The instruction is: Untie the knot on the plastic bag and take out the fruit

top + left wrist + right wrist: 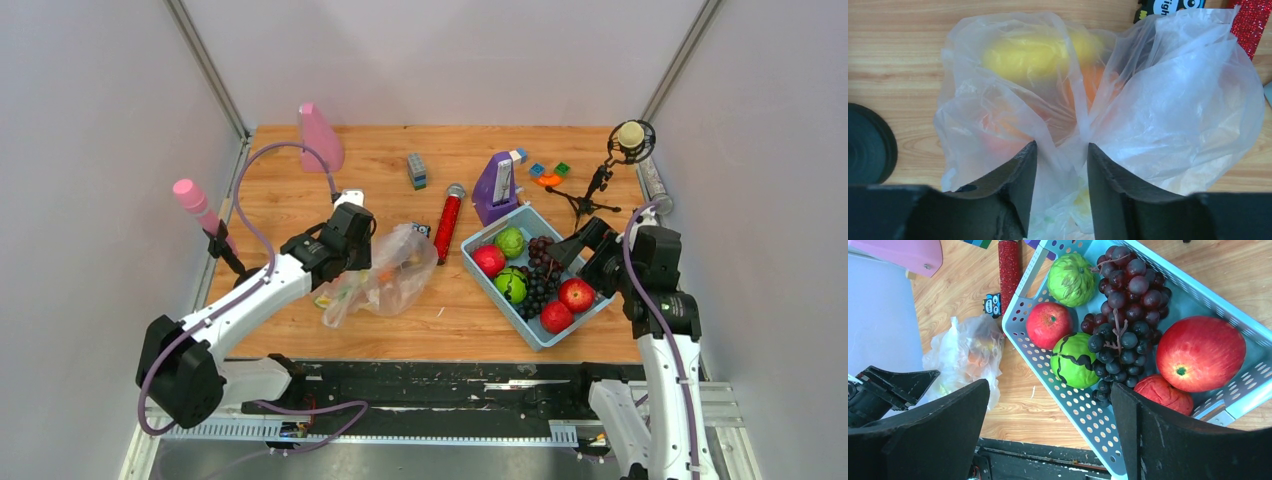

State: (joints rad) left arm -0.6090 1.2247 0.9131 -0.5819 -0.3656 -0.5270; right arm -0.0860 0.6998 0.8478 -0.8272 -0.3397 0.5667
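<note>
The plastic bag (pixel 400 265) is thin, see-through and crinkled; it lies slumped on its side a little left of the middle of the scene, its loose folds spreading to the right and toward the near side. At its far left end the film draws together into the knot (pixel 1071 150), a narrow whitish bunch; whether it is tied or already loose cannot be told. The fruit (pixel 1033 55) is inside the bag, blurred by the film: a yellow piece farthest from the neck, an orange one beside it and a peach-pink one nearer the neck.
</note>
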